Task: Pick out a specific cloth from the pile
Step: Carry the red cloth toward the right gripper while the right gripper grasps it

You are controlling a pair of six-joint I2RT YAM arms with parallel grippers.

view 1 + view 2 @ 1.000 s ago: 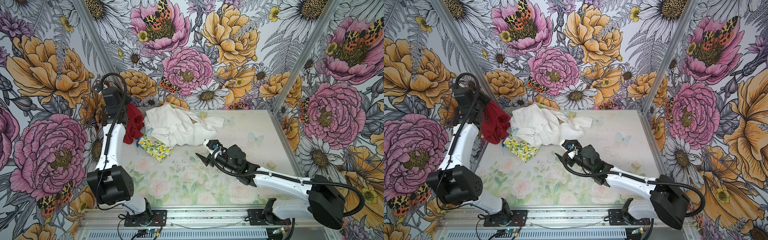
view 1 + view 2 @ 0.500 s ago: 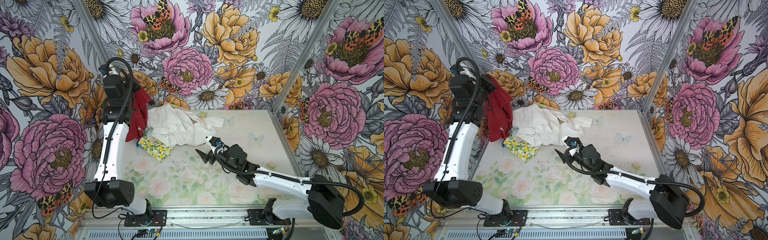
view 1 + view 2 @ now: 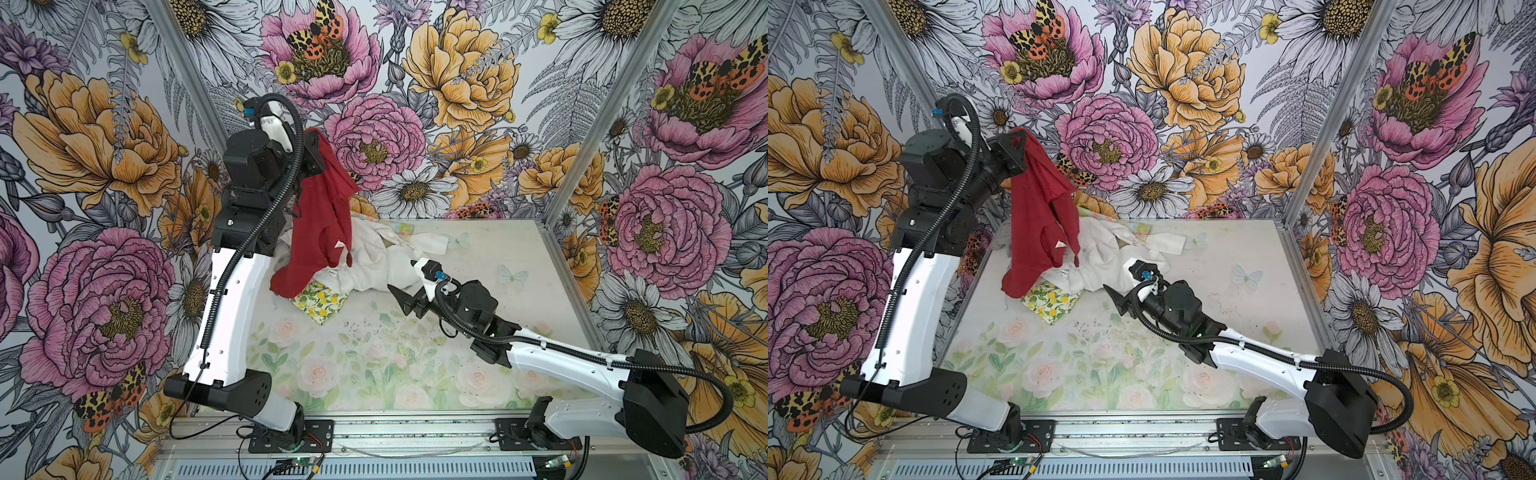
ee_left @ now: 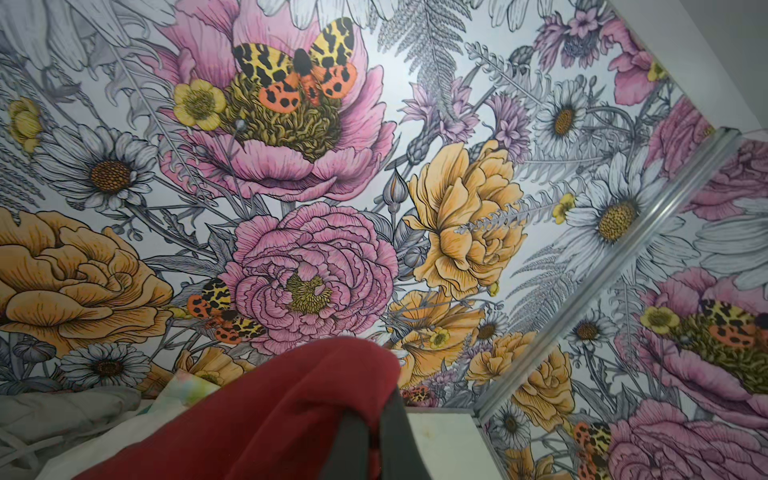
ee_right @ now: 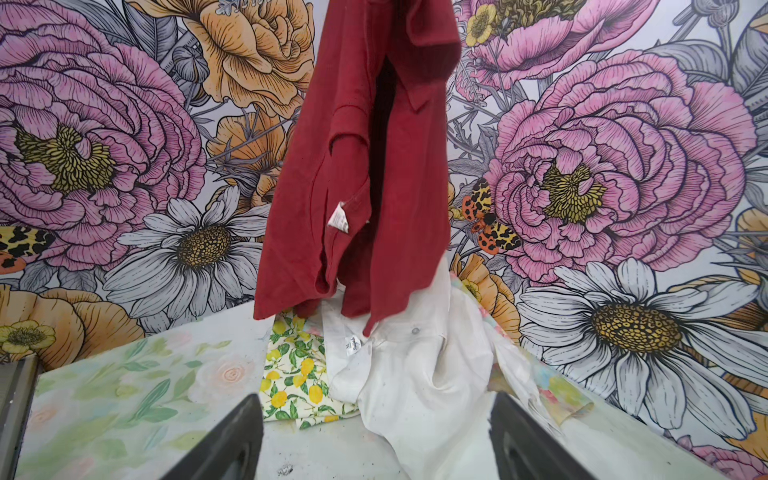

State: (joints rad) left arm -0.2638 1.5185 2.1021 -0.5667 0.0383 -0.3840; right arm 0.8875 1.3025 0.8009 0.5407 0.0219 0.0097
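Your left pincer (image 3: 312,154) is clamped on the plain dark red fabric garment (image 3: 320,232), which hangs over the heap of white and lemon-print cloths (image 3: 374,266) at the back of the desk (image 3: 478,270). Carry it right, toward your right pincer. Your right pincer (image 3: 408,279) sits spread and empty beside the heap.

Front tabletop (image 3: 374,365) lies open; the pile (image 3: 374,266) (cloth (image 3: 320,216) hanging above) crowds the far-left corner
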